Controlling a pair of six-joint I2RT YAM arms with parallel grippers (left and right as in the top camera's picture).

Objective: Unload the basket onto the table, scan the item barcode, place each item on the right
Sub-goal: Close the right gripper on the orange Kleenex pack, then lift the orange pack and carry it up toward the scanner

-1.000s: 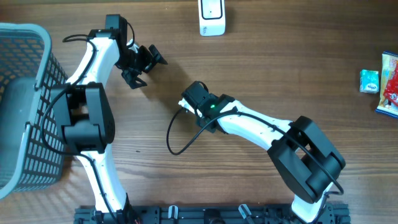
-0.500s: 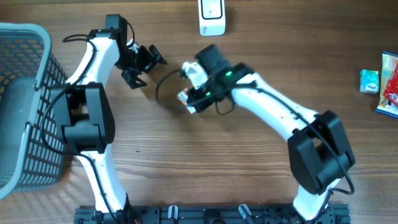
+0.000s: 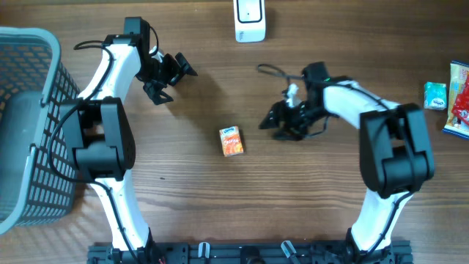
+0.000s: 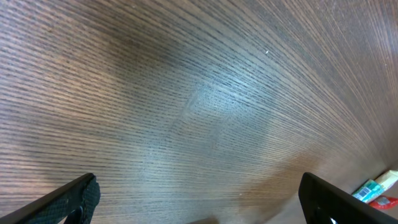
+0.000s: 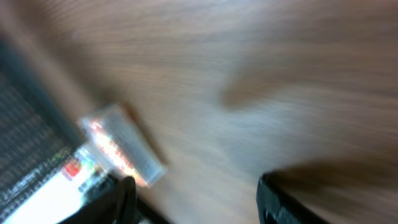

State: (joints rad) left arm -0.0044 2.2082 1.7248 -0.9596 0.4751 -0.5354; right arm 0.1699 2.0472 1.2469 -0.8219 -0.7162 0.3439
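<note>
1. Carton, small and orange, lies flat on the bench, and nothing touches it.
2. The right pincer is near the carton but apart from it. The carton is to the left of this pincer and a little nearer to the robot's base, on the side where the fingertips point.
3. The right pincer is open and holds nothing. In the right wrist view its two fingers stand apart and only bare wood shows between them. This view is blurred.
4. In the same blurred view a small pale thing with red marks lies ahead of the right pincer, toward the left. I cannot tell what it is.
5. A black cable makes a loop on the far side of the right pincer.
6. The left pincer is well apart from the carton, which lies to its right and nearer to the base.
7. The left pincer is spread wide and is empty. In the left wrist view its fingers sit at the two lower corners, with bare bench between them.
8. A white scanner stands at the far edge of the bench, beyond both pincers and between them.
9. A grey basket is to the left of the left pincer.
10. A small green packet and a red and blue packet lie well to the right of the right pincer.
</note>
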